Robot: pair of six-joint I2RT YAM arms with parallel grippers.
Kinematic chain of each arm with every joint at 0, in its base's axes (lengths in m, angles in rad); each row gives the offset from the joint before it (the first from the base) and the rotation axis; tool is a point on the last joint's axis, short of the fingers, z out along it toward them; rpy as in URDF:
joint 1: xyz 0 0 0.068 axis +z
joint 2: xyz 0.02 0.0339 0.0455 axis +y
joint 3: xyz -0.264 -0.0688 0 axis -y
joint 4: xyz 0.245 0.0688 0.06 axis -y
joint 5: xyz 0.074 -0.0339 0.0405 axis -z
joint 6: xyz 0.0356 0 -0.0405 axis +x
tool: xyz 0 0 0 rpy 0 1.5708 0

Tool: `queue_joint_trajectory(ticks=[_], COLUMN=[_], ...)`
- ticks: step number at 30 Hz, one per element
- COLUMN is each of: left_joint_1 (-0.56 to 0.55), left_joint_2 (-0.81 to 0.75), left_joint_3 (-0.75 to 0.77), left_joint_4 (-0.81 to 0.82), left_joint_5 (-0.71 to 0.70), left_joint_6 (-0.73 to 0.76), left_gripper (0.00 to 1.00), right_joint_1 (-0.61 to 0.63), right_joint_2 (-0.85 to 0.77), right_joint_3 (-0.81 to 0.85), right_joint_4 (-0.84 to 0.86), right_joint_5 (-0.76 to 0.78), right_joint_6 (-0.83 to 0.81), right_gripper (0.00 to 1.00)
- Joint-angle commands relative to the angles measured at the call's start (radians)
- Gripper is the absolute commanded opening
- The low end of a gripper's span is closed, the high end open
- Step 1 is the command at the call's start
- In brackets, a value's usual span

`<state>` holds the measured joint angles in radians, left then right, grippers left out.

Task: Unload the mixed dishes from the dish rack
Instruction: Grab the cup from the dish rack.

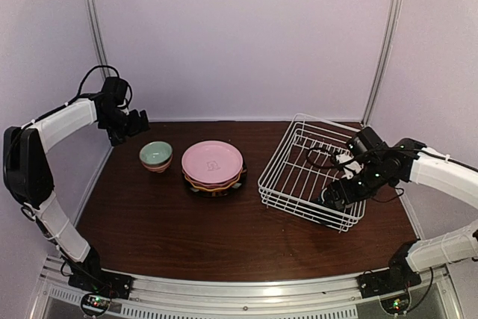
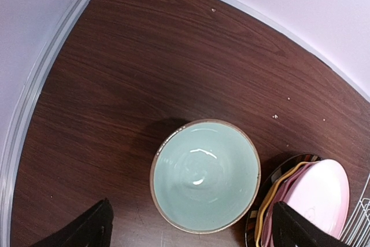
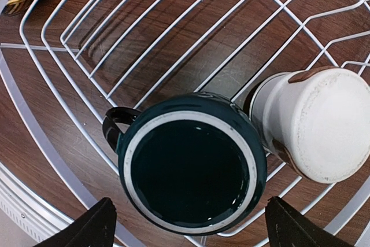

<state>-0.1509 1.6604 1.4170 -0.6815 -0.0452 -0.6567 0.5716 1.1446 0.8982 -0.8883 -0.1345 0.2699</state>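
The white wire dish rack (image 1: 299, 166) stands right of centre. Inside it, my right gripper (image 1: 337, 196) hangs open over a dark teal cup (image 3: 192, 165), one finger on each side and neither touching it. A white cup with a brown rim (image 3: 321, 122) leans against the teal one. On the table left of the rack sits a stack of plates with a pink plate (image 1: 213, 160) on top, and a pale green bowl (image 1: 156, 155) beside it. My left gripper (image 1: 137, 122) is open and empty, raised above the bowl (image 2: 205, 174).
The rack's wire floor and rim (image 3: 52, 137) run under and around the cups. The plate stack (image 2: 309, 198) shows pink, yellow and black edges close beside the bowl. A metal rail (image 2: 34, 96) and the wall border the table's left side.
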Motion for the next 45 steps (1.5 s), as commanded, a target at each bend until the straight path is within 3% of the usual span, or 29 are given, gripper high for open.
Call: queue_joint_trajectory(ticks=[1,15,24,32,45], left_joint_1=[-0.006,-0.006,-0.004,-0.004,-0.006], left_joint_2=[-0.006,-0.004,-0.002,0.004,-0.023], left_joint_3=[0.038,0.034,0.039,0.043,0.011], left_joint_4=[0.036,0.037,0.038,0.042,0.093], left_joint_5=[0.002,-0.013,-0.015,-0.009,0.013], left_joint_6=[-0.018,-0.021,-0.024,-0.021,0.004], left_gripper=[0.97,0.97,0.98,0.97,0.97], right_joint_1=[0.014,0.049,0.093,0.093,0.093], right_joint_2=[0.029,0.12,0.181,0.192,0.208], right_joint_3=[-0.022,-0.022,-0.008,-0.018,0.047], right_joint_4=[0.024,0.101,0.085,0.075,0.094], right_joint_5=[0.054,0.093,0.126,0.13,0.122], right_joint_6=[0.012,0.018,0.014,0.014,-0.004], right_gripper=[0.9,0.93,0.88,0.97,0.82])
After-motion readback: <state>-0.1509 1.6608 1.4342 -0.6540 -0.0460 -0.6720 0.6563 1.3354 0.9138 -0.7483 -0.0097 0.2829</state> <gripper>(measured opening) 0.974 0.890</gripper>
